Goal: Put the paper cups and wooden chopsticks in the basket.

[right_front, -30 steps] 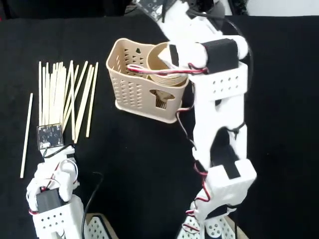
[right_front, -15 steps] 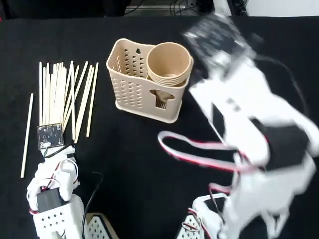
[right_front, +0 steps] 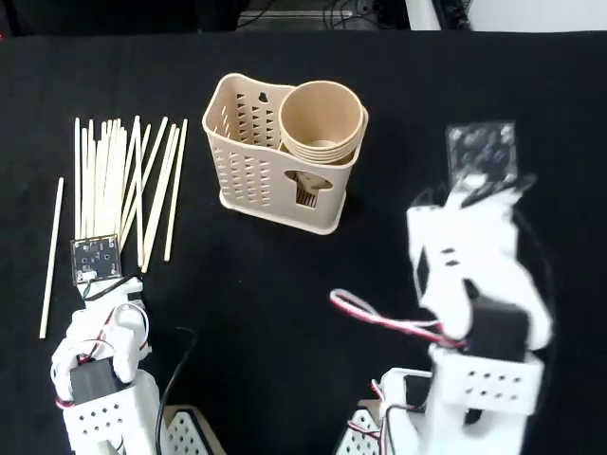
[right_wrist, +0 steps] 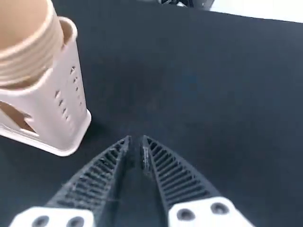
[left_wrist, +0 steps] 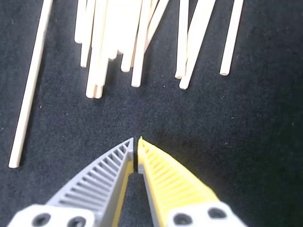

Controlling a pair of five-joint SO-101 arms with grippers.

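In the upper middle of the high view, on the black tabletop (right_front: 285,313), the beige perforated basket (right_front: 256,180) stands with stacked paper cups (right_front: 322,118) in its right part. At the left, pale wooden chopsticks (right_front: 119,180) lie loose. The right arm (right_front: 474,284) is folded at lower right, the left arm (right_front: 95,379) at lower left. The wrist views show the right gripper (right_wrist: 136,139) near the basket and the left gripper (left_wrist: 136,142) near the chopstick ends, the fingers of both closed on nothing.

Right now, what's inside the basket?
A nested stack of paper cups stands at one end of the basket, rims above its wall. The stack's lower part is hidden behind the wall. The chopsticks lie on the table beside it.
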